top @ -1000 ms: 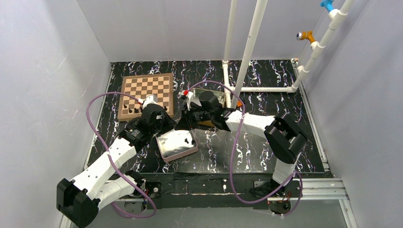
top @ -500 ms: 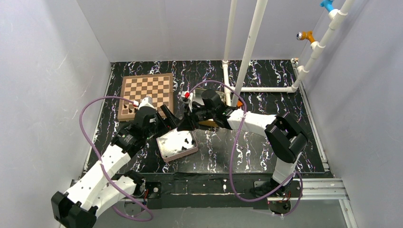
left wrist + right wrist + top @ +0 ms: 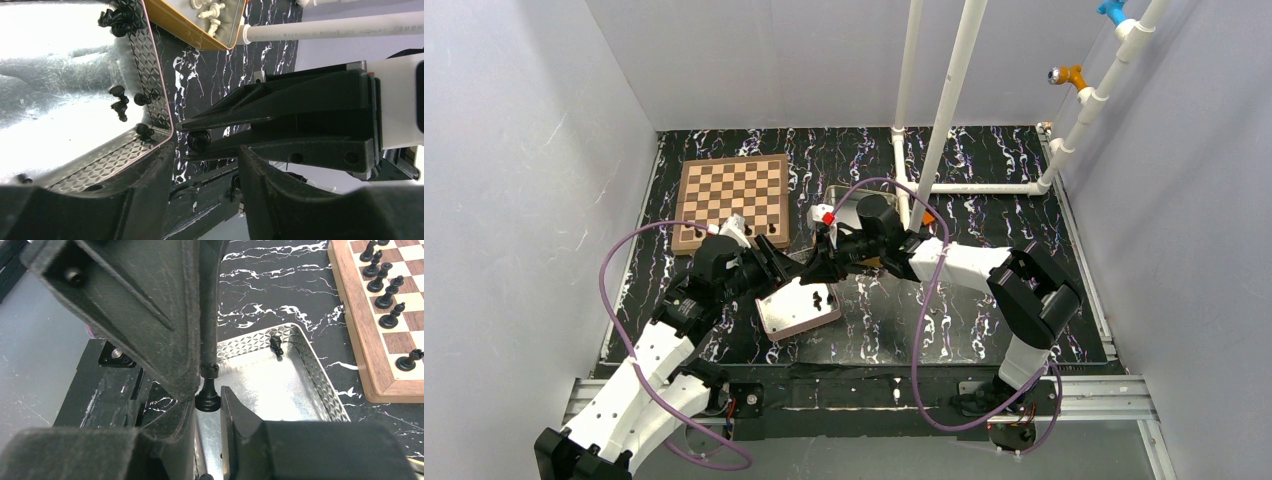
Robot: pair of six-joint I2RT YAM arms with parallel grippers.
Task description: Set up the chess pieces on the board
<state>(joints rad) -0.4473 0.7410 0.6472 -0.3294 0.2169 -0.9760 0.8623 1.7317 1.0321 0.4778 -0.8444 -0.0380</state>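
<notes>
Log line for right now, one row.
left gripper: open | right gripper: shut on piece, by tin | board: some pieces placed

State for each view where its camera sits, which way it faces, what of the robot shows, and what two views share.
Top external: above and behind the bases, facing down on the table; both arms show, with the board and silver tin.
Left wrist: on the left arm, facing over the silver tin toward the right gripper; the open left gripper frames the bottom.
Right wrist: on the right arm, facing the silver tin and board; its own fingers show.
Shared: both wrist views show the black piece the right gripper pinches.
</notes>
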